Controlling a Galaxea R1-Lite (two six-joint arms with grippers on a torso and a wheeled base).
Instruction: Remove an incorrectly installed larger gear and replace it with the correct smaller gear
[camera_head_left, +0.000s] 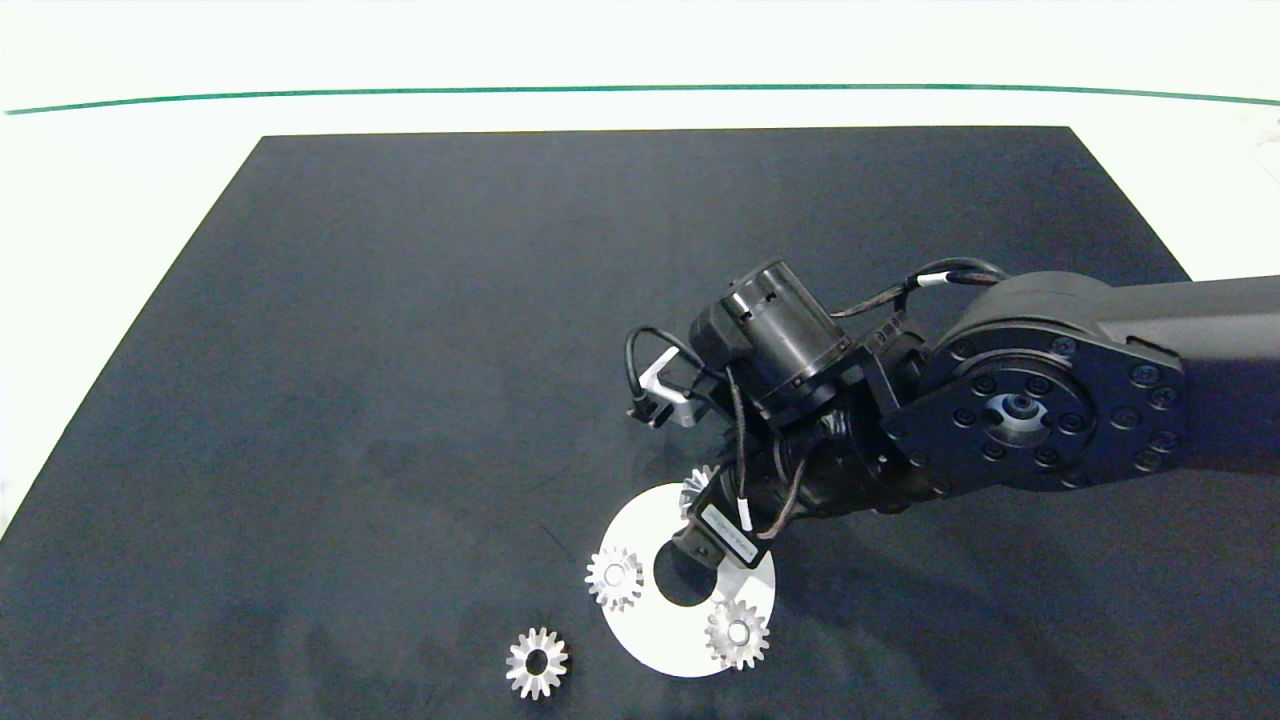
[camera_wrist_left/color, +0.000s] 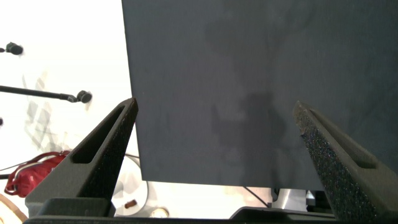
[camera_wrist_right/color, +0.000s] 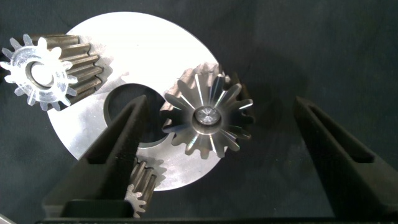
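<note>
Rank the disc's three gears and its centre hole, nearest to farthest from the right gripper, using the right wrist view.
1. Middle gear: between the right gripper's open fingers, at the disc's edge.
2. Centre hole: beside that gear, under one fingertip.
3. Near-rim gear: by that finger's base.
4. Far-rim gear: beyond the hole.

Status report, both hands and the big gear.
Right hand open, straddling the big gear on the disc. Left hand open over bare mat, idle. Spare gear waits off the disc. Nothing blocking.
</note>
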